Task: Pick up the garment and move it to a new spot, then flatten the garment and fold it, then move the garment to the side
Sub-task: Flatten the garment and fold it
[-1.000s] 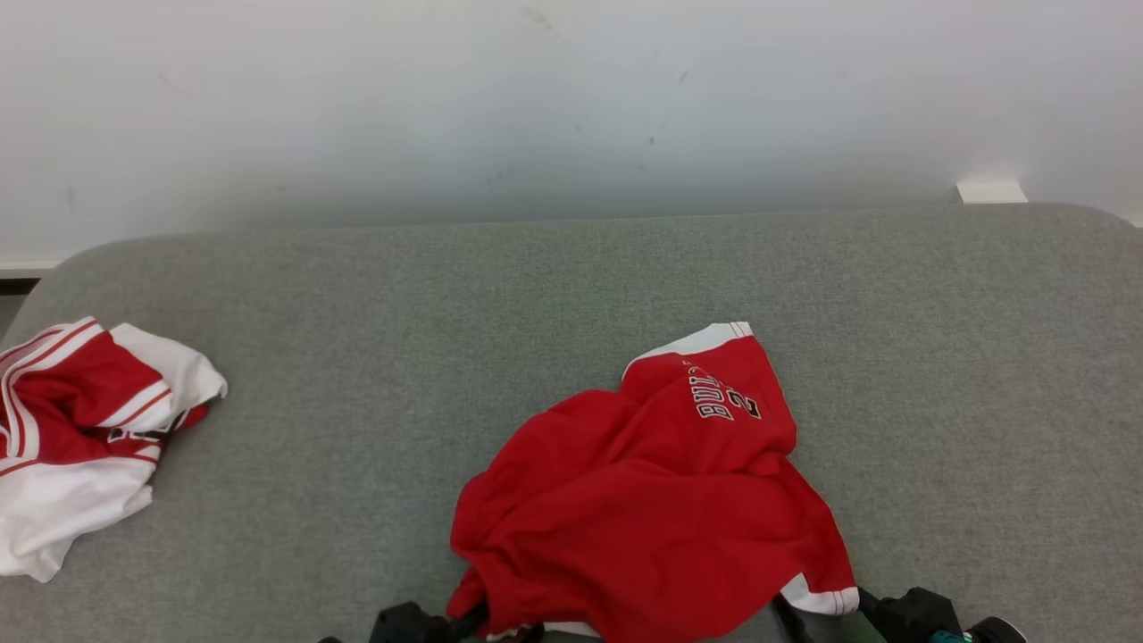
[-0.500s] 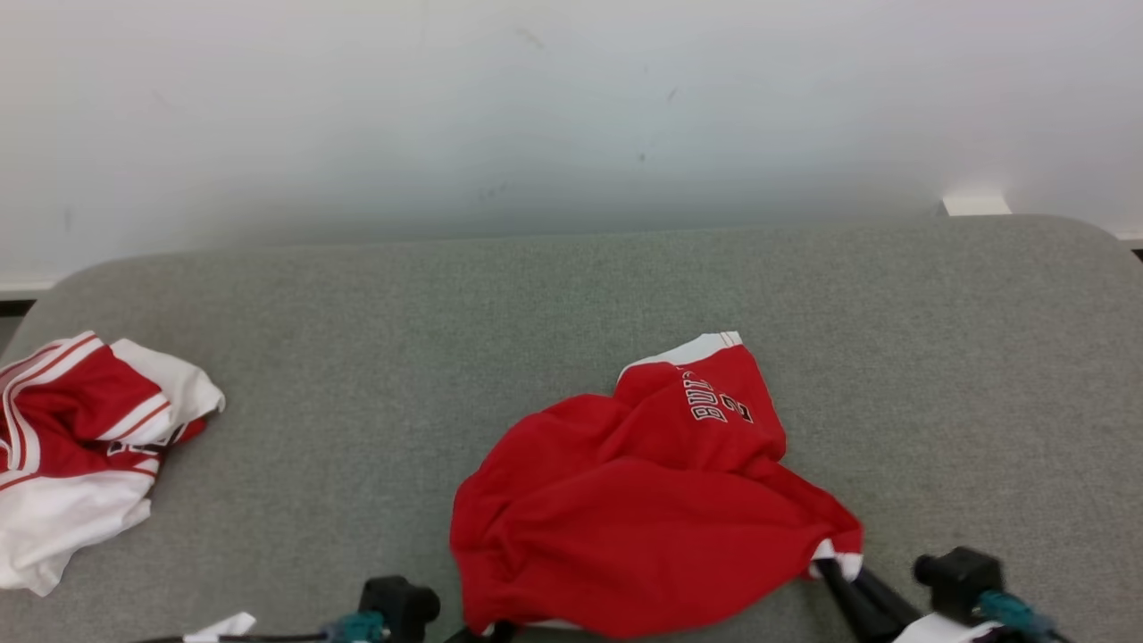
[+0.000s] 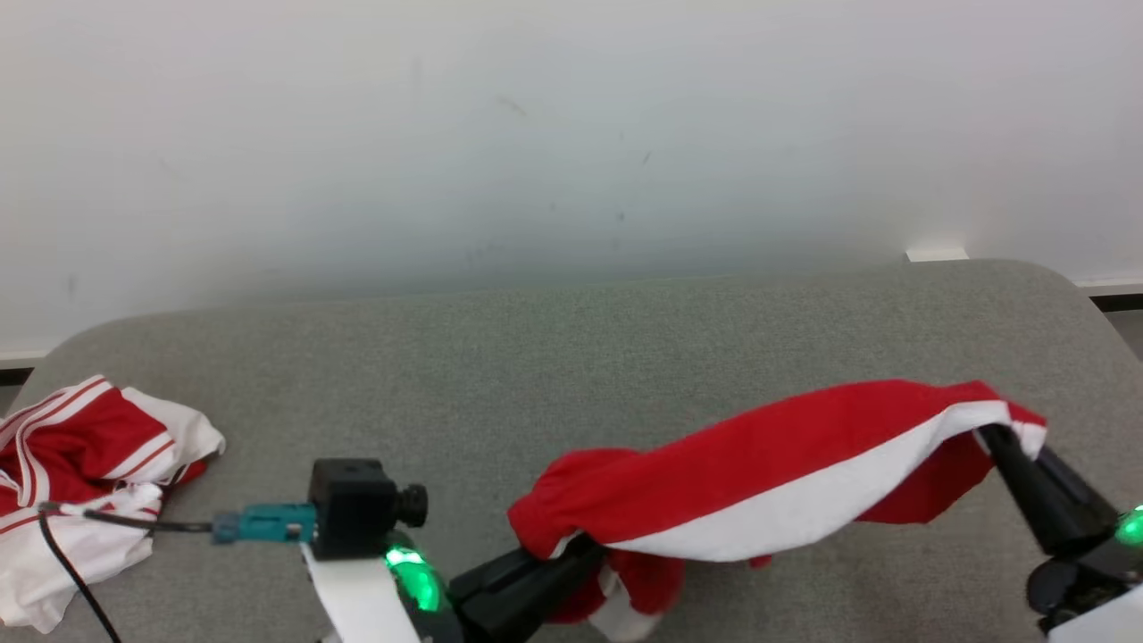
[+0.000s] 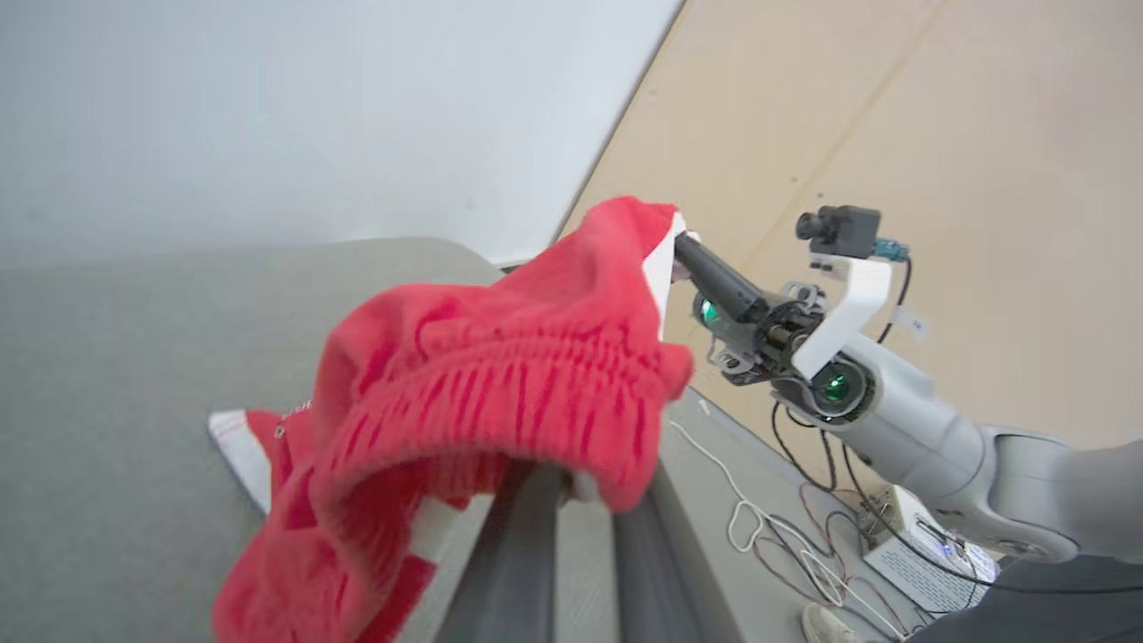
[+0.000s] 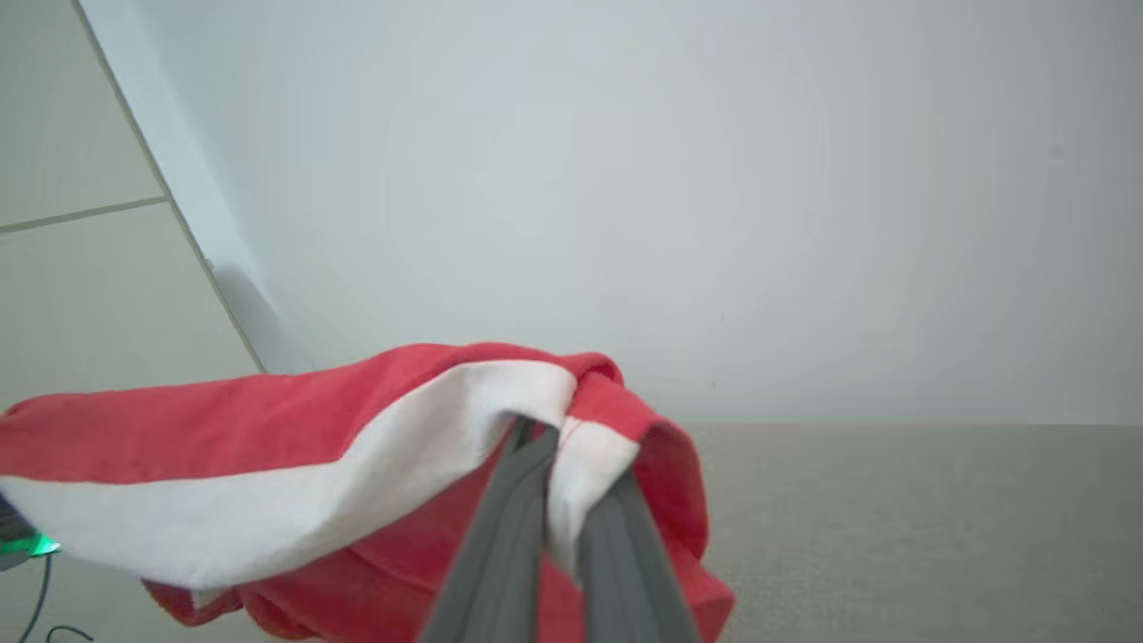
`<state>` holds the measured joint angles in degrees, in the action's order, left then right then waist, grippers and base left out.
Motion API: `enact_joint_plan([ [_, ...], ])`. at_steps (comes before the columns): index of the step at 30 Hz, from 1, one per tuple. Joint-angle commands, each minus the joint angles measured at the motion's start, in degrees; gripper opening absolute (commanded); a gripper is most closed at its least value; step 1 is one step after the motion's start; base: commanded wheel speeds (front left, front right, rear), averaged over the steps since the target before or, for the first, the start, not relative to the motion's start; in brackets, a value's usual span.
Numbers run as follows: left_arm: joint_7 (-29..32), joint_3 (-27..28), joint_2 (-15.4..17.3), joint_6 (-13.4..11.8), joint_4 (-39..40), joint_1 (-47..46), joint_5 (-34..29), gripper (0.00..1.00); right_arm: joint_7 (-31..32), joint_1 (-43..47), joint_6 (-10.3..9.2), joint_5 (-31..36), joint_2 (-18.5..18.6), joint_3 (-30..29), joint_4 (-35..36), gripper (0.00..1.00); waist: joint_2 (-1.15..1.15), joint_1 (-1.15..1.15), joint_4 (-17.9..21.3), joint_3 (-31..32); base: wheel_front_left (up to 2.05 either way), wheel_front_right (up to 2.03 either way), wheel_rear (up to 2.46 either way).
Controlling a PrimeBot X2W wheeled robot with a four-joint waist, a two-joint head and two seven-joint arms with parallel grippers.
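The garment (image 3: 768, 473) is red cloth with a white band, stretched in the air between my two grippers above the grey surface (image 3: 536, 375). My left gripper (image 3: 571, 549) is shut on its left end, where red cloth bunches over the fingers (image 4: 536, 500). My right gripper (image 3: 996, 438) is shut on the white-trimmed right corner; in the right wrist view the cloth (image 5: 375, 446) is pinched between the fingers (image 5: 509, 509). The lower part of the garment (image 3: 625, 598) hangs down toward the surface. In the left wrist view the garment (image 4: 500, 375) spans across to the right gripper (image 4: 683, 246).
A second red and white garment (image 3: 89, 464) lies crumpled at the surface's left edge. A pale wall (image 3: 571, 134) rises behind the surface. Beyond the surface's end, cables and a small box (image 4: 920, 554) lie on the floor.
Both grippers closed on the garment's near edge and lifted it off the surface, pulling it taut between them. The head camera tilted, shifting the whole view downward.
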<state>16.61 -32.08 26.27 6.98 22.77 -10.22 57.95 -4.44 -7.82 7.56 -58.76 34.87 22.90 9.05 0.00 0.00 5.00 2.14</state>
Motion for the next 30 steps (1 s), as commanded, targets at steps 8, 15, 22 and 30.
enact_joint_plan([
  [8, 8.6, 4.5, 1.5, -6.1, 15.5, -4.0, 14.5, 0.00, 5.7, 5.0, -0.14, -6.7, 6.9, -14.8, 18.7, 0.00, 0.00, 0.00, 1.5, 0.6, 0.00, 0.00, 0.00],
  [15, 11.5, 7.6, 1.2, -12.3, 21.3, -6.1, 21.4, 0.00, 10.0, 8.4, -0.14, -11.9, 8.8, -24.6, 26.8, 0.00, 0.00, 0.00, 2.5, -1.1, 0.00, 0.00, 0.00],
  [22, 14.1, 10.5, 1.4, -16.1, 13.9, -13.5, 22.7, 0.00, 14.8, -0.7, -0.14, -10.0, 5.7, -22.6, 21.8, 0.00, 0.00, 0.00, 2.8, -9.4, 0.00, 0.00, 0.00],
  [30, 15.2, 11.3, -2.6, -16.1, -4.9, -32.9, 19.9, 0.00, 22.5, -31.4, -0.14, -0.6, -8.8, -12.1, 3.7, 0.00, 0.00, 0.00, 2.5, -21.3, 0.00, 0.00, 0.00],
])
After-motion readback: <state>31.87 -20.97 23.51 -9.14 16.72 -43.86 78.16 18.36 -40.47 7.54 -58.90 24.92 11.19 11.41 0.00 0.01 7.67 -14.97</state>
